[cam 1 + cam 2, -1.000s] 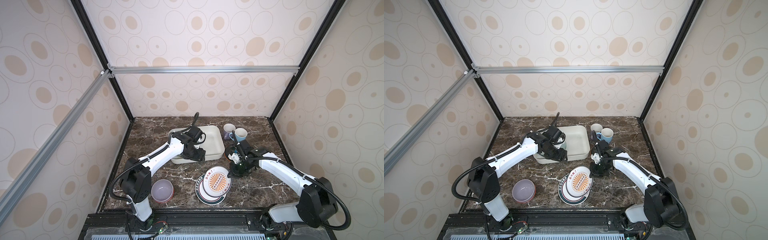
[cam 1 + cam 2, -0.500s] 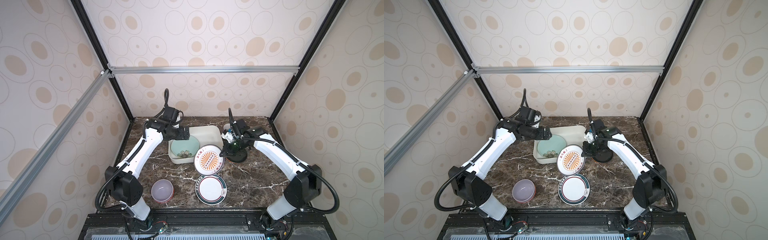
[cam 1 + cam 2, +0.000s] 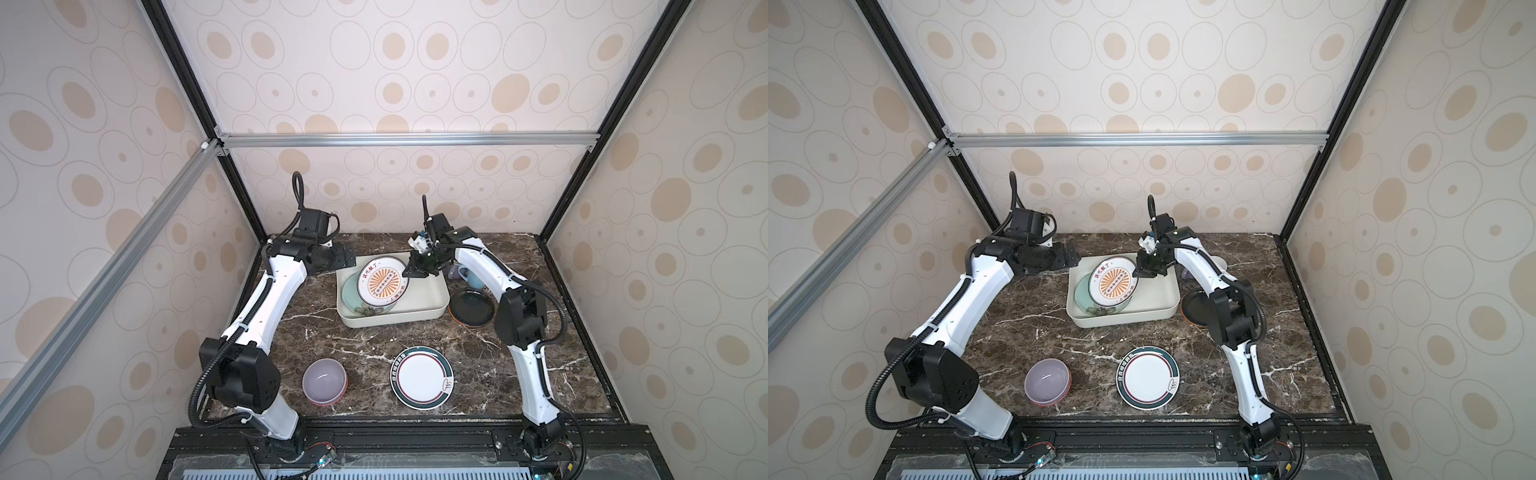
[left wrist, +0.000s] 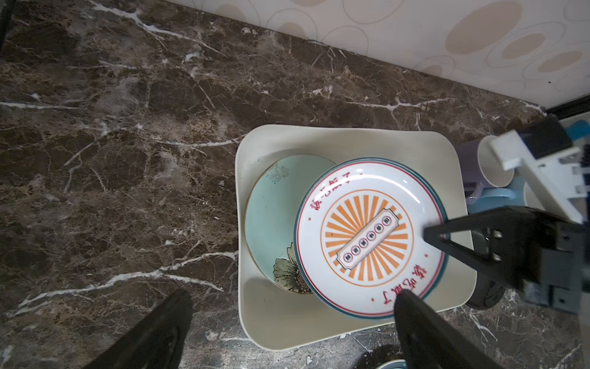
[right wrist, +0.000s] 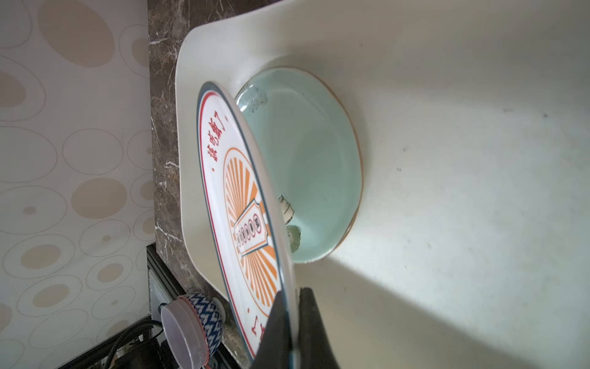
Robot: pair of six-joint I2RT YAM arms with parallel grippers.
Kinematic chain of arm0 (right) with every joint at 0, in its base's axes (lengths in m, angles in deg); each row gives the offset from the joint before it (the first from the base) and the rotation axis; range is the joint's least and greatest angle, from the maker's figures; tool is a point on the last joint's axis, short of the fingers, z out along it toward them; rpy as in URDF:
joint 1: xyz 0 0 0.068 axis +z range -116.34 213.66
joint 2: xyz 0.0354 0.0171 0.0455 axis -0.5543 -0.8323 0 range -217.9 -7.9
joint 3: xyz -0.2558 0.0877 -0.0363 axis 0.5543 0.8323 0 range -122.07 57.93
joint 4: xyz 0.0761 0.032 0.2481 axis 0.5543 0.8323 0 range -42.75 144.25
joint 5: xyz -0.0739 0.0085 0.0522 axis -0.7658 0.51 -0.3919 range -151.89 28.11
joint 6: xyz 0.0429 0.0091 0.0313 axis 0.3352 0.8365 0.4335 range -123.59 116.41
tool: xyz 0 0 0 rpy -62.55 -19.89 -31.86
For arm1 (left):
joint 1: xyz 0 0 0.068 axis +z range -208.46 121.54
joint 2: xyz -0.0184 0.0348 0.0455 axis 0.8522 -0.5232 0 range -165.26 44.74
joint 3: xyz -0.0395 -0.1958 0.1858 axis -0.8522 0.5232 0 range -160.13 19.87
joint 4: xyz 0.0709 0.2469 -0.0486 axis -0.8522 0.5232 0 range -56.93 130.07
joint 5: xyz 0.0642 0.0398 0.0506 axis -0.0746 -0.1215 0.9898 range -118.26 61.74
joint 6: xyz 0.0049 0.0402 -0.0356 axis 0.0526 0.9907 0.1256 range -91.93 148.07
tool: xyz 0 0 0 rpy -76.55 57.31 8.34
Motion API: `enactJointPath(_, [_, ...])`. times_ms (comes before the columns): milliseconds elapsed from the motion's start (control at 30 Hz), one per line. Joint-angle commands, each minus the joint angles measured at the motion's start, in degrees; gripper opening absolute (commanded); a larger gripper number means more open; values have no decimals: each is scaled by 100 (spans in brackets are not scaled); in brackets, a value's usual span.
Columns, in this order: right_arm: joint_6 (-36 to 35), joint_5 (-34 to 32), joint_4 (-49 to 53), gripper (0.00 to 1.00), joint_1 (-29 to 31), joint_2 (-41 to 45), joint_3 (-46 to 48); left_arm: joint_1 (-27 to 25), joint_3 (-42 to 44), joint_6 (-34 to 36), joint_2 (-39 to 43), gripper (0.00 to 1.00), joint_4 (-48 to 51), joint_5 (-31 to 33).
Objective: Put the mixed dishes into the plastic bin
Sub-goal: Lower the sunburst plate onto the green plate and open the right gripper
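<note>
Jaws of the right gripper are clamped on the thin rim of the white plate with orange sunburst, one on each face. Those of the left gripper stand wide apart and empty, hovering near the far left corner of the plastic bin.

The sunburst plate hangs tilted over the bin, partly above the mint-green flowered plate, which lies flat on the bin floor. Whether the two plates touch cannot be told.

The held plate looks stiff, glossy and smooth, probably glazed, so it is likely slippery. With a hold at one edge only, its weight hangs out from the jaws and it could swing or slide. Set down hard on the mint plate, either could chip. The raised rim is the only sensible place to take it.

The bin is matte off-white plastic with rounded corners and a rolled lip. On the dark veined marble bench the dark-rimmed plate, lavender bowl and black plate wait outside it.
</note>
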Motion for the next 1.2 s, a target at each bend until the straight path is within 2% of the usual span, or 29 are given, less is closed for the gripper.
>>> enactJointPath(0, [99, 461, 161, 0, -29, -559, -766, 112, 90, -61, 66, 99, -239, -65])
enactJointPath(133, [309, 657, 113, 1, -16, -1153, -1366, 181, 60, -43, -73, 99, -242, -100])
enactJointPath(433, [487, 934, 27, 5, 39, -1592, -1533, 224, -54, -26, -558, 99, -214, -475])
enactJointPath(500, [407, 928, 97, 9, 99, -1592, -1520, 224, -78, -4, -614, 99, -213, -525])
enactJointPath(667, [198, 828, 359, 29, 192, -1571, -1511, 224, -30, 27, -678, 99, -231, -629])
enactJointPath(900, [-176, 472, 803, 50, 145, -1307, -1472, 224, 161, 61, -598, 99, -345, -810])
enactJointPath(1000, [-411, 244, 1036, 54, 97, -1068, -1304, 221, 361, 37, -458, 99, -449, -855])
enactJointPath(1167, [-756, -57, 1283, 55, -20, -564, -900, 223, 687, -8, -226, 99, -614, -968])
